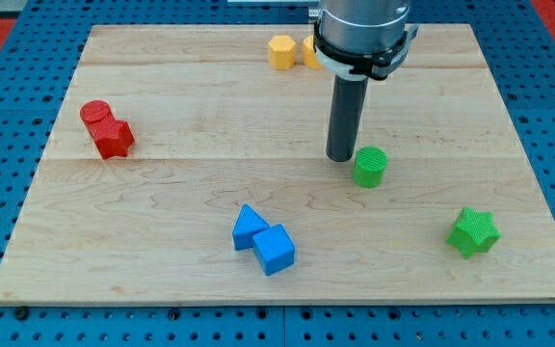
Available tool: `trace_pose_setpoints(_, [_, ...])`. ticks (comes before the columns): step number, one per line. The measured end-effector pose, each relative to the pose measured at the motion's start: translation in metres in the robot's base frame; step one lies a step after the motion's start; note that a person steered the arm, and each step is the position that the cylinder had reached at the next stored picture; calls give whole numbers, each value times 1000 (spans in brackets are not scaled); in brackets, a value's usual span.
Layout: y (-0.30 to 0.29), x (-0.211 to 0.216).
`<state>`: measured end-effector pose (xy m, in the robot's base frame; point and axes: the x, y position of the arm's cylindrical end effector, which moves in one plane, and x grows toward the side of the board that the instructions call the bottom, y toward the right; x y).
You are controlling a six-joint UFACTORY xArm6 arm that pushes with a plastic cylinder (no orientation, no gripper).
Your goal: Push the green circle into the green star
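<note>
The green circle [370, 166] stands on the wooden board right of centre. The green star [473, 232] lies at the lower right, well apart from the circle. My tip [340, 157] rests on the board just left of the green circle, very close to it or touching its upper left side. The rod rises from there to the arm's grey body at the view's top.
A red circle [94, 114] and a red star [114, 138] touch at the left. A blue triangle [249, 226] and a blue cube [276, 249] touch at the bottom centre. A yellow hexagon [280, 51] and another yellow block [310, 52] sit at the top, the latter partly behind the arm.
</note>
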<state>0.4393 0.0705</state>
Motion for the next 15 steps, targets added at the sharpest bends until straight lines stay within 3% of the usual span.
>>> trace_pose_setpoints(3, [12,-1])
trace_pose_setpoints(7, [27,49])
trace_pose_setpoints(9, [27,32])
trace_pose_setpoints(15, [100,66])
